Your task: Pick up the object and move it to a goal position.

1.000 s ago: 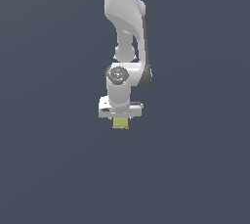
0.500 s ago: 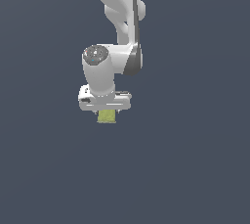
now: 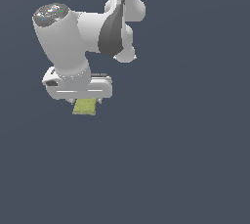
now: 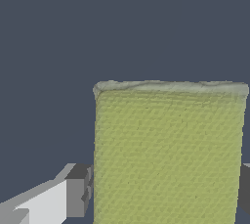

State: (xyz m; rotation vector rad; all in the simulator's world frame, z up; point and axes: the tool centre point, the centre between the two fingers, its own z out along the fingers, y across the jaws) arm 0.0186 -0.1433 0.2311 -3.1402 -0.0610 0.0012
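Note:
The yellow-green block (image 3: pixel 85 106) hangs below the white hand of my arm, toward the exterior view's left. My gripper (image 3: pixel 86 104) is shut on it; the fingers are mostly hidden behind the hand and the block. In the wrist view the block (image 4: pixel 168 152) fills much of the frame, with a grey finger pad (image 4: pixel 78 190) pressed against one side and the edge of the other pad against the opposite side. The gripper (image 4: pixel 163 193) holds the block in the air above the dark grey floor (image 3: pixel 185 159).
The white arm (image 3: pixel 112 17) reaches down from the top of the exterior view. Around it there is only the plain dark grey ground. No goal marker shows.
The arm with the block has moved toward the exterior view's left and closer to the camera, so it looks larger. The block stays in the grip.

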